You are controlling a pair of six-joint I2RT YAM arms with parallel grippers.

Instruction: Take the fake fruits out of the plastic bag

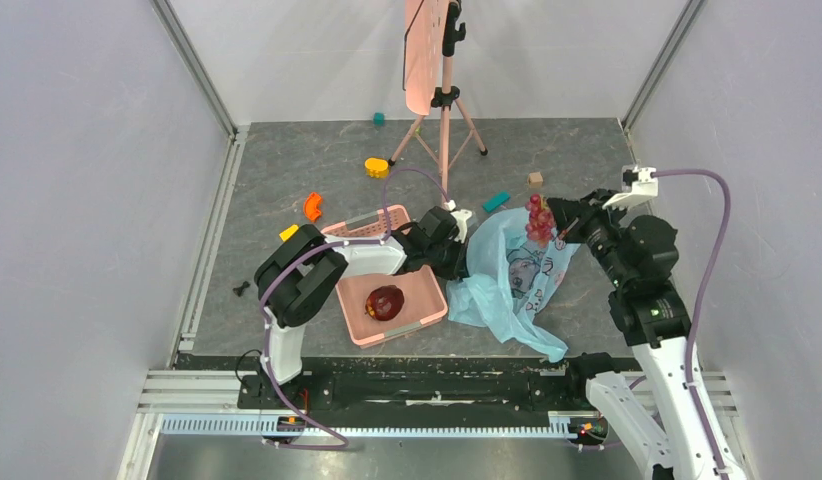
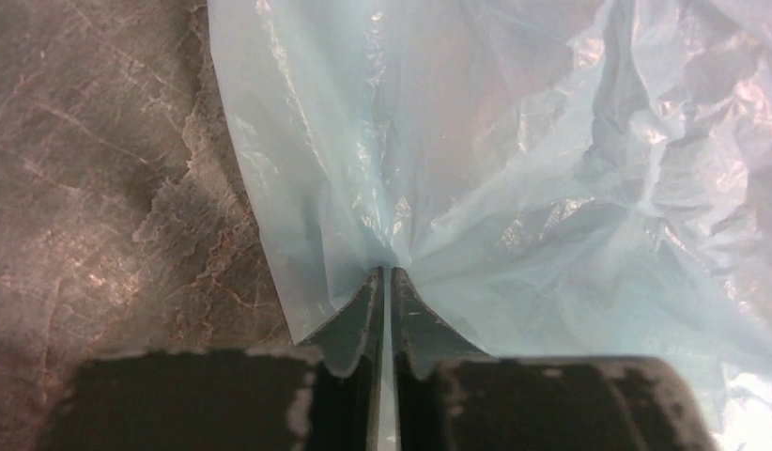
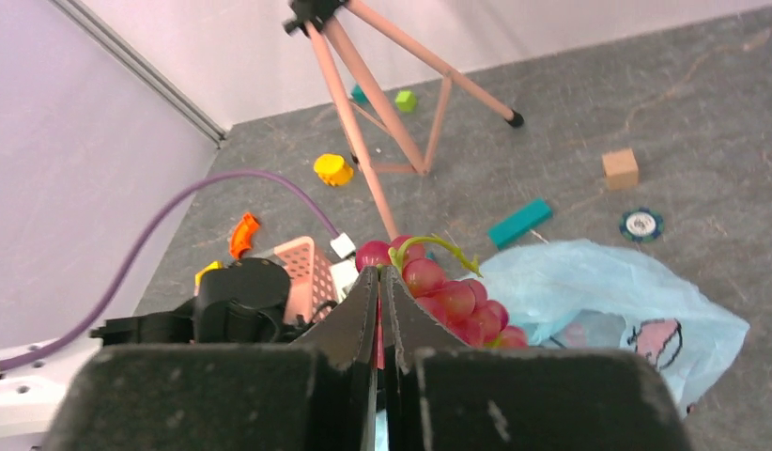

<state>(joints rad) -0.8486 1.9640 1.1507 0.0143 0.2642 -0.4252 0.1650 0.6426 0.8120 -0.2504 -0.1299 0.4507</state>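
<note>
While left jaws pinch the plastic bag [image 2: 551,188] | right jaws clamp fake grapes [image 3: 450,301]

The bag [image 2: 514,141] is showing thin, crinkly, half-clear blue plastic, gleaming on its creases. The grapes [image 3: 448,303] and the fruit [image 1: 385,302] are shining glossy red. The basket [image 1: 407,328] is looking like smooth pink plastic, the table [image 2: 91,160] matt and mottled grey, like stone

Overhead rear view, wrist close-ups, shared bag [image 1: 492,295]
</note>
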